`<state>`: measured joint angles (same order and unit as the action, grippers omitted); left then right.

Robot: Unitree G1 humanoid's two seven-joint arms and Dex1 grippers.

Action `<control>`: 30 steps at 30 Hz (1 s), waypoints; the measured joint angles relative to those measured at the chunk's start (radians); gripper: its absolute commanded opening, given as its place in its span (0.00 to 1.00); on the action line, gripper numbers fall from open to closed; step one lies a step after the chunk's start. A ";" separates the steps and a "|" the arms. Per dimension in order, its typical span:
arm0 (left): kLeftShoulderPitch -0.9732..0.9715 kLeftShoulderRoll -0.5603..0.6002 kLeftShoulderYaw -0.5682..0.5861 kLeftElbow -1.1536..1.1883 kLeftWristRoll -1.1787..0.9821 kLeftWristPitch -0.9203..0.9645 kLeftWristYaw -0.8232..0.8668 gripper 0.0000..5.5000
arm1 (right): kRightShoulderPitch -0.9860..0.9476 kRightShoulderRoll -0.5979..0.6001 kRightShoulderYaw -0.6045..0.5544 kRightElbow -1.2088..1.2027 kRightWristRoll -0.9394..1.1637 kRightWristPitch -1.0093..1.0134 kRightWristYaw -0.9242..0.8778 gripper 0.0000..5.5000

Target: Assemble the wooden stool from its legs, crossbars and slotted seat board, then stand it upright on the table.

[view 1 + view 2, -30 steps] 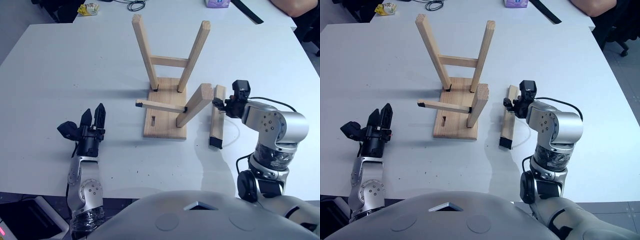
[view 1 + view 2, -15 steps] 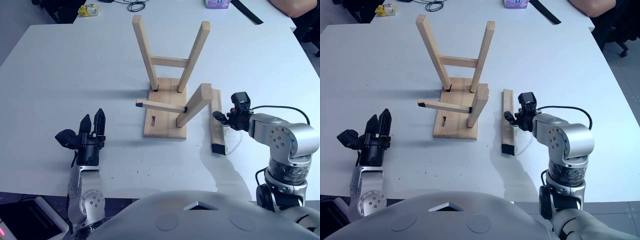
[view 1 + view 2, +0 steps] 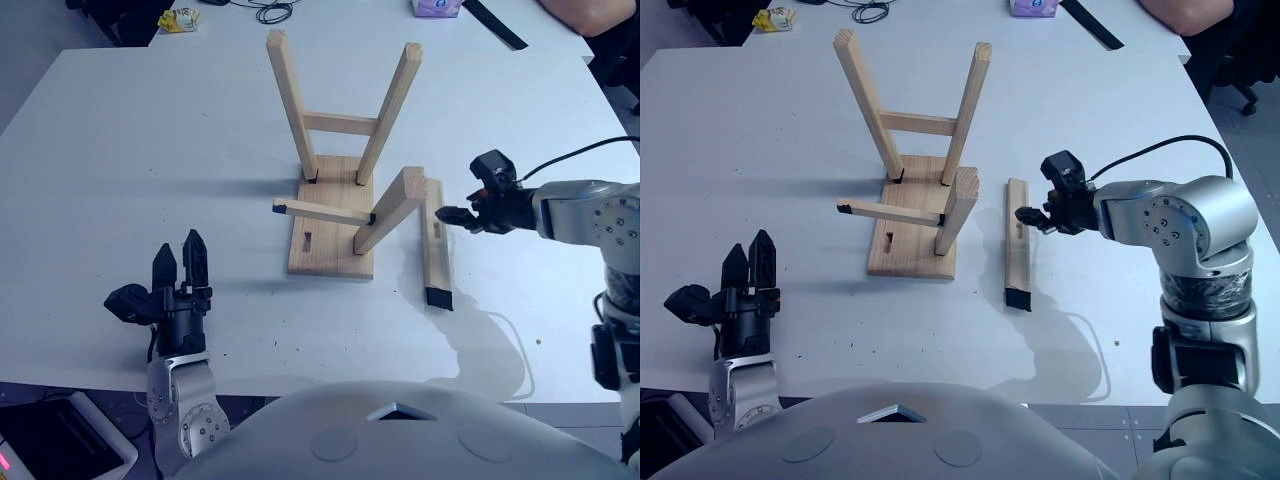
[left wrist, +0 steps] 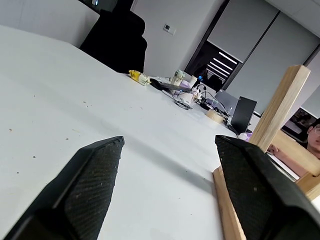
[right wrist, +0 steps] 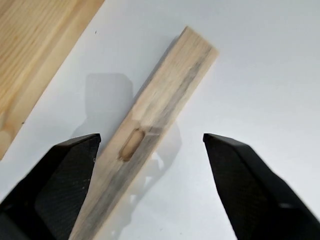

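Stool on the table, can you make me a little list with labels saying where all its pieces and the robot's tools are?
Seat board: lying flat on the white table.
Far legs: two, standing up from the board, joined by a crossbar.
Third leg: on the board, leaning, with a second crossbar sticking out sideways, its free end joined to nothing.
Loose leg: lying flat right of the board, slot facing up.
Right tool: open, at the loose leg, not gripping it.
Left tool: open, empty, near the table's front left.
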<state>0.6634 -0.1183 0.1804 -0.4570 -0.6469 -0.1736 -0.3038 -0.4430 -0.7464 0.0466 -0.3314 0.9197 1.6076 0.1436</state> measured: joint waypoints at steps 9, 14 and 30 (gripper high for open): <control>0.022 0.009 -0.014 0.000 -0.008 -0.014 0.042 0.61 | 0.002 0.045 -0.002 0.095 0.297 0.000 -0.270 0.69; 0.003 0.022 -0.008 0.000 -0.023 0.015 0.050 0.61 | 0.069 0.166 -0.046 0.057 0.290 -0.010 -0.479 0.69; -0.148 0.124 0.068 0.030 -0.065 0.142 0.052 0.61 | 0.222 0.387 -0.103 -0.108 0.021 -0.003 -0.613 0.69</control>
<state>0.5154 0.0057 0.2481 -0.4271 -0.7115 -0.0314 -0.2513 -0.2211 -0.3594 -0.0562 -0.4390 0.9412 1.6044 -0.4696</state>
